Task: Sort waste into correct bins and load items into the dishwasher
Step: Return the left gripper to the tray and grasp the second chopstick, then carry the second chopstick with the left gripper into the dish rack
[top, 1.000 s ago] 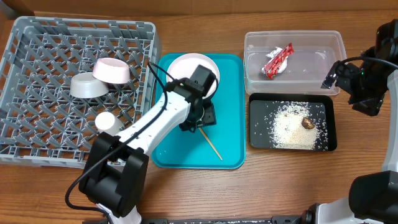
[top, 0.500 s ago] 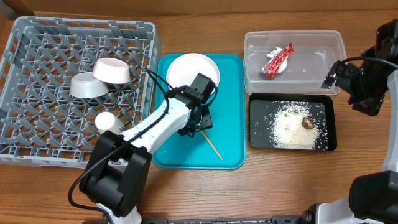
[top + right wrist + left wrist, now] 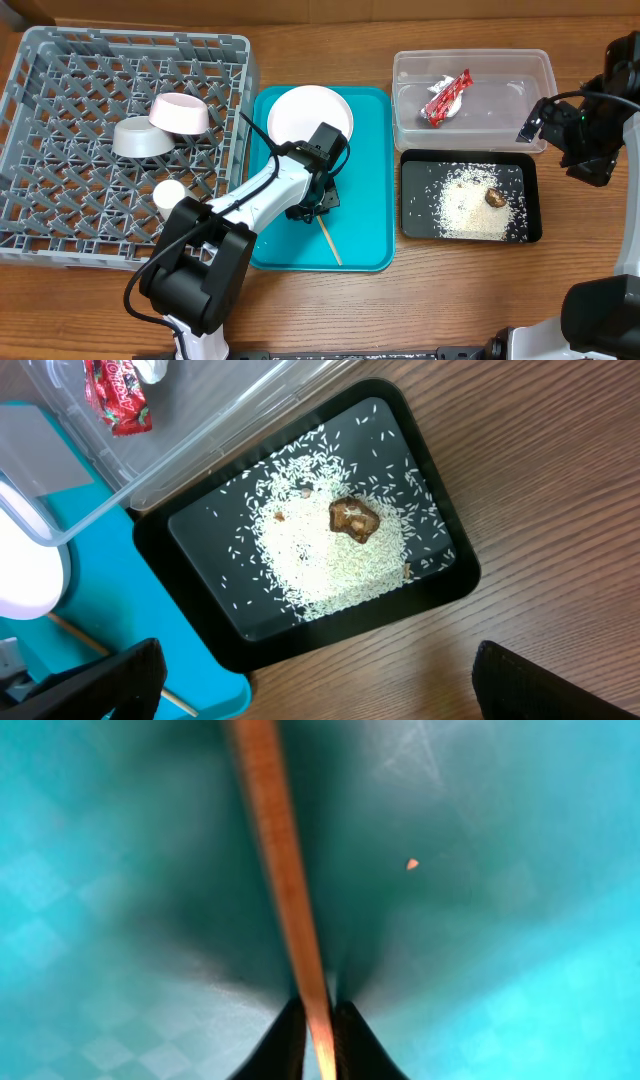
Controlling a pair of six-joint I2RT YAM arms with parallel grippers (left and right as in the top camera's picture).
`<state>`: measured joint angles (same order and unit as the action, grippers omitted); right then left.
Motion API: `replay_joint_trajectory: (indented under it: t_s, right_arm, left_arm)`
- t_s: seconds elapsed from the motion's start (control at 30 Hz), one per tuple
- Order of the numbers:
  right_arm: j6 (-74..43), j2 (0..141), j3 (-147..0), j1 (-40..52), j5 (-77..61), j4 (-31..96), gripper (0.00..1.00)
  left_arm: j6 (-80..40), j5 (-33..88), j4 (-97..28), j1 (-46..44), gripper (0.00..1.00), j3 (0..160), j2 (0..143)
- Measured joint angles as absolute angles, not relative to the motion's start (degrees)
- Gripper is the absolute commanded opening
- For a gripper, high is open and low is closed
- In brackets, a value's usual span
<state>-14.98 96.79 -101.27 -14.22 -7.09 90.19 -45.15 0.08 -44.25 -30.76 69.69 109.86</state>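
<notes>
left gripper (image 3: 318, 1012) pinches chopstick (image 3: 282, 870); plate (image 3: 305, 110) just beside

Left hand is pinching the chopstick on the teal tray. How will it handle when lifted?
The chopstick looks like thin rigid wood: probably stiff and very light. The left hand pinches it with a long stretch jutting free, so it may pivot in the grip. Slim and smooth, it could roll on the teal tray if dropped.

Tabletop (image 3: 450, 300): warm wood grain, satin sheen. Teal tray (image 3: 372, 180): smooth plastic, faint checker texture, slightly glossy. The chopstick (image 3: 290, 890) is bare matt wood. Clear plastic tub (image 3: 510, 120), shiny crinkled wrapper (image 3: 445, 98), dull grey plastic rack (image 3: 60, 110).
</notes>
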Motion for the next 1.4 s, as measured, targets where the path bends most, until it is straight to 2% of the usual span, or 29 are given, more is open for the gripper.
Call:
replay_joint_trajectory:
  t_s: [0.3, 0.6, 0.8, 1.03, 1.27, 1.4]
  right_arm:
    - [-14.9, 96.8, -101.3, -14.2, -7.1, 90.2, 1.0]
    - [-15.0, 96.8, -101.3, -14.2, -7.1, 90.2, 1.0]
    - [-14.9, 96.8, -101.3, -14.2, -7.1, 90.1, 1.0]
    - [-15.0, 96.8, -101.3, -14.2, -7.1, 90.1, 1.0]
    - [-14.9, 96.8, -101.3, -14.2, -7.1, 90.1, 1.0]
    - [-15.0, 96.8, -101.3, -14.2, -7.1, 90.1, 1.0]
  left_arm:
    - [-45.5, 1.0, -45.9, -29.5, 0.04, 70.0, 109.8]
    - [-44.1, 1.0, -56.8, -27.3, 0.04, 76.7, 109.2]
    - [-41.4, -3.5, -66.2, -24.4, 0.04, 86.5, 104.6]
    - [-29.1, -8.4, -66.0, -15.8, 0.04, 95.7, 101.2]
    - [-15.4, -9.3, -62.9, -7.0, 0.04, 96.0, 101.3]
    - [-7.6, -8.4, -61.5, -4.9, 0.04, 96.0, 102.2]
